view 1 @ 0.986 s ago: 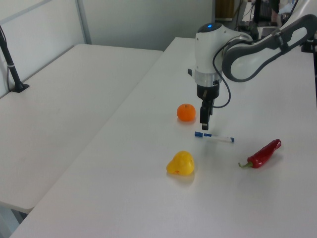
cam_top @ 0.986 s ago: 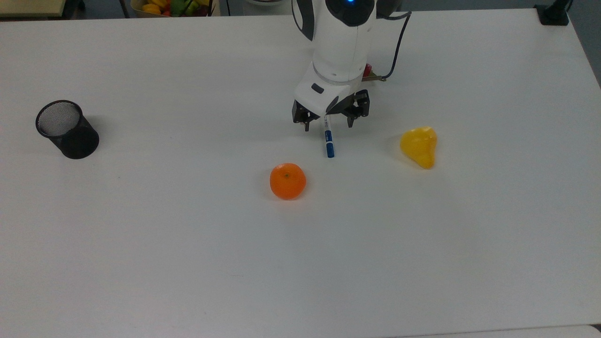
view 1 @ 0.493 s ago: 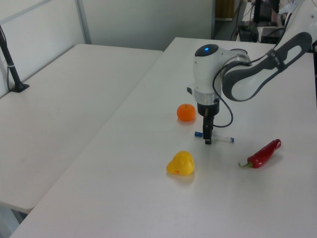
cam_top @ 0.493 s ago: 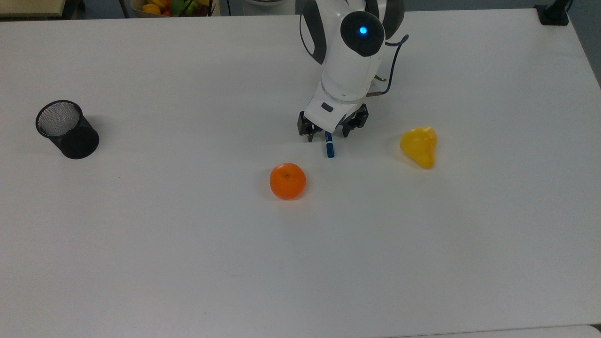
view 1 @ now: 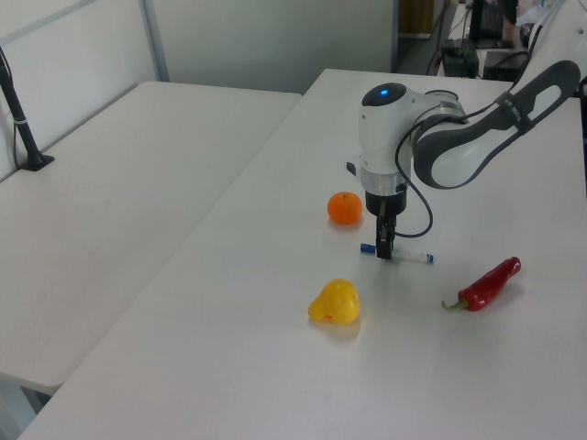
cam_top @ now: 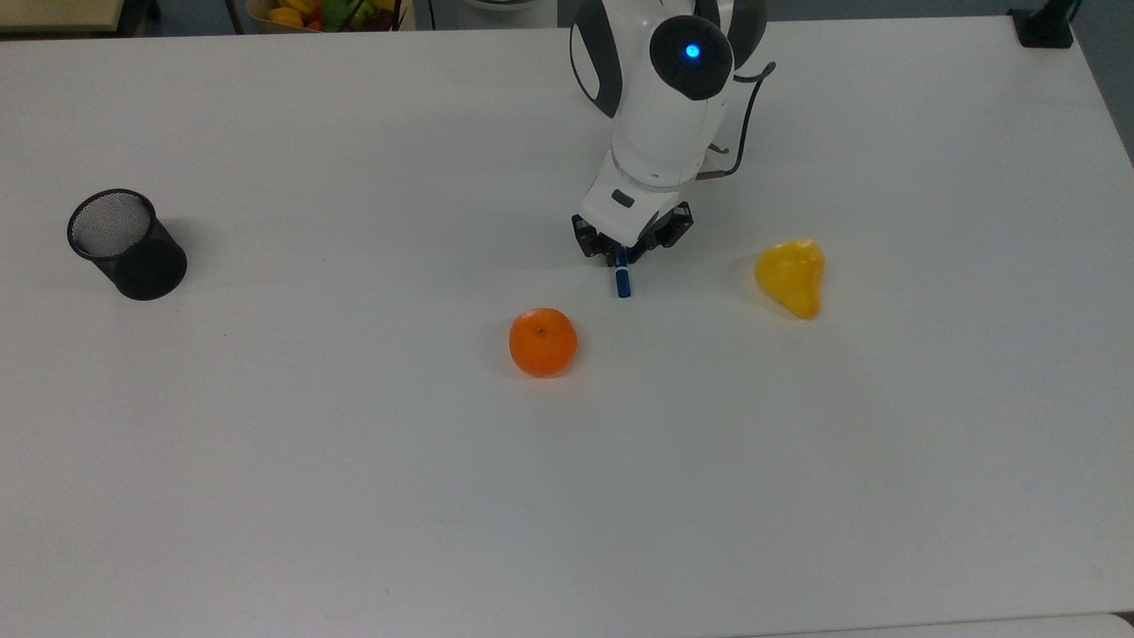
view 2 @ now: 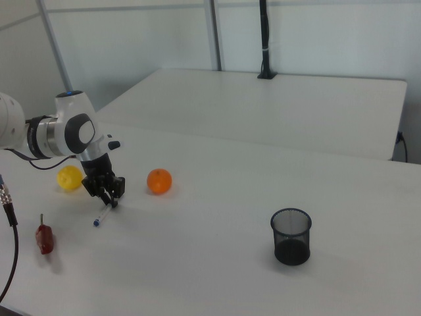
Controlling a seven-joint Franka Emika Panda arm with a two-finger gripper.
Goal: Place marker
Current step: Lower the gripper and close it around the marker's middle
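Note:
The marker (cam_top: 624, 283) lies flat on the white table (cam_top: 354, 496), its blue cap pointing toward the top view's bottom. In the left view the marker (view 1: 415, 258) shows its white barrel sticking out to the right of the fingers. My gripper (cam_top: 624, 257) is down at table level with its fingers closing around the marker's barrel near the capped end. Seen from the right view, the gripper (view 2: 110, 199) stands upright over the marker (view 2: 101, 218), which rests on the table.
An orange (cam_top: 542, 342) sits close to the marker's cap, and a yellow pear-shaped fruit (cam_top: 791, 276) lies to the top view's right. A red chilli (view 1: 491, 282) lies beyond the marker's far end. A black mesh cup (cam_top: 127, 244) stands far to the top view's left.
The gripper came down from above the marker to table level and its fingers narrowed from wide apart around the barrel. The marker has not moved.

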